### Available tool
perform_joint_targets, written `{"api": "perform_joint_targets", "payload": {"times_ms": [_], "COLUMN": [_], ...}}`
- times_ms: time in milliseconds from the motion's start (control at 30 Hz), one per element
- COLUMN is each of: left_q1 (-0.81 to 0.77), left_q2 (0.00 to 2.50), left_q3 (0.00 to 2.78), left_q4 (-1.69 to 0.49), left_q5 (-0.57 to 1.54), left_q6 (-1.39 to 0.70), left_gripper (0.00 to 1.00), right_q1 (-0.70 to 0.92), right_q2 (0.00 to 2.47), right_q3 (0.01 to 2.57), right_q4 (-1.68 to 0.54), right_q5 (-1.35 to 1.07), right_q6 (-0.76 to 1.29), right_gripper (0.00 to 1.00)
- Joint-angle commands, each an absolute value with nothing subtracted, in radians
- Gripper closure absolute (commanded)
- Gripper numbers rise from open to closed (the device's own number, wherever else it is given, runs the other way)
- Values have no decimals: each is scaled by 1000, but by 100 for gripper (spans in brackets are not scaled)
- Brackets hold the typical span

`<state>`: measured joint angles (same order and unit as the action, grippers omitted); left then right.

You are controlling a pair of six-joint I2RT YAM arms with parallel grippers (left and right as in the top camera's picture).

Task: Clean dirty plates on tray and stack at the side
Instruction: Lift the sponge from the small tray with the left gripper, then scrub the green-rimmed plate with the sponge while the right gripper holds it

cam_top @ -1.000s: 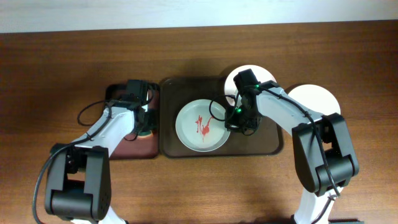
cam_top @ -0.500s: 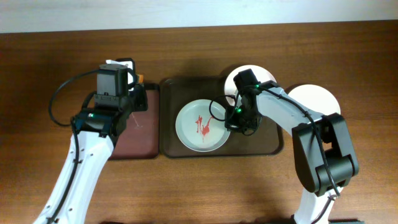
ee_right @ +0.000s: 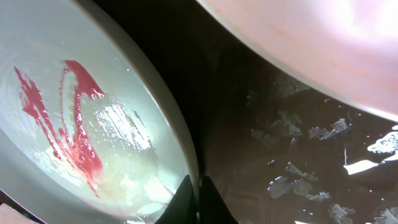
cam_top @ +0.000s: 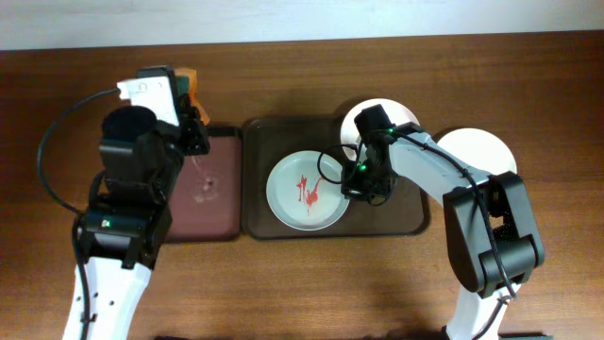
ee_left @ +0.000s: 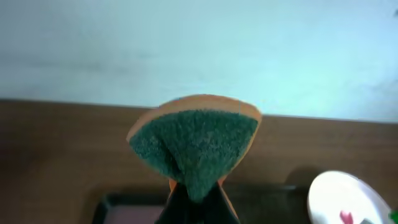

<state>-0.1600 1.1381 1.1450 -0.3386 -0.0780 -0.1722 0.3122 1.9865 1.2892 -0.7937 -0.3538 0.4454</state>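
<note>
A pale green-white plate (cam_top: pixel 304 189) smeared with red sauce lies on the dark brown tray (cam_top: pixel 396 222). My right gripper (cam_top: pixel 351 186) is shut on its right rim; the right wrist view shows the fingers (ee_right: pixel 198 193) pinching the rim of the plate (ee_right: pixel 93 124) over the wet tray (ee_right: pixel 267 143). A white plate (cam_top: pixel 401 115) sits at the tray's back right corner. Another white plate (cam_top: pixel 486 151) lies on the tabletop to the right. My left gripper (cam_top: pixel 179 94) is raised high, shut on an orange-and-green sponge (ee_left: pixel 196 146).
A smaller reddish-brown tray (cam_top: pixel 203 203) lies left of the dark tray, under my raised left arm. The right arm's links reach across the tray's right half. A pale wall runs along the table's back edge.
My left arm has lifted off the small reddish tray with the sponge and risen up and toward the back left. The right gripper has stayed on the plate's rim.
</note>
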Motion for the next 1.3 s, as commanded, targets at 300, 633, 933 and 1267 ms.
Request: {"api": "perform_joint_targets", "payload": {"times_ms": [300, 633, 933, 1267], "left_q1": [-152, -152, -152, -152], "left_q2": [1001, 1001, 1198, 1743], "left_q3": [1168, 1168, 1167, 1166], "left_q4": [-243, -243, -490, -710], "left_q5": [-68, -68, -68, -68], "left_q6": [-156, -156, -156, -156], "left_gripper": [100, 100, 100, 100], "right_q1": [317, 317, 317, 317], "right_q2": [1970, 1970, 1970, 1970], "right_q3": [1295, 1295, 1295, 1295], "right_q4": [-797, -797, -797, -797], "right_q5": [-356, -356, -355, -356], "right_q6": [449, 449, 449, 449], "right_gripper": [96, 96, 96, 96]}}
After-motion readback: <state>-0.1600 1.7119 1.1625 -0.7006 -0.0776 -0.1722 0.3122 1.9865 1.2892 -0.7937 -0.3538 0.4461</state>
